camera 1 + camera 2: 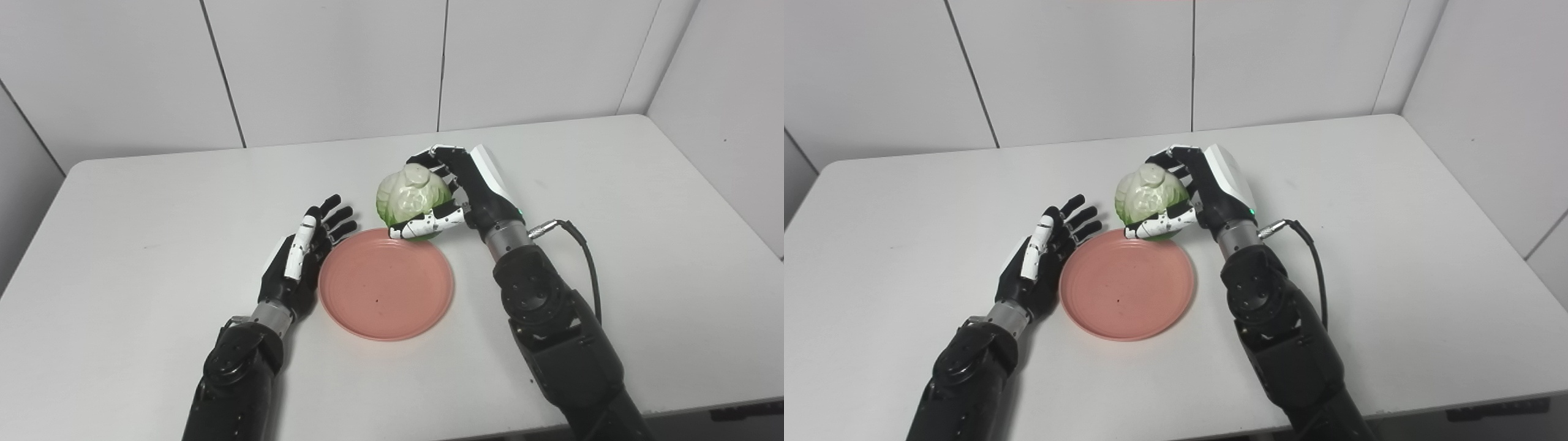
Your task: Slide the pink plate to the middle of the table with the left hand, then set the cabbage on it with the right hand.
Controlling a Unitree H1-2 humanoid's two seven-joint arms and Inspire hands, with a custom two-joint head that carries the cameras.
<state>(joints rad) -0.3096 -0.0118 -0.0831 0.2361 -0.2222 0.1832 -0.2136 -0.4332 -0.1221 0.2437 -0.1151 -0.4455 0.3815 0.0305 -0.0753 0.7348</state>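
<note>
The pink plate [386, 285] lies flat near the middle of the white table, empty. My left hand [306, 254] is open, fingers spread, resting against the plate's left rim. My right hand [456, 193] is shut on the pale green cabbage [411, 196], fingers over its top and thumb under it. It holds the cabbage just above the plate's far rim. In the right eye view the cabbage [1150, 197] sits the same way over the plate [1127, 285].
The white table [153, 202] runs to grey wall panels at the back and right. A black cable [582, 245] loops from my right wrist over the table. The table's front edge is close to my arms.
</note>
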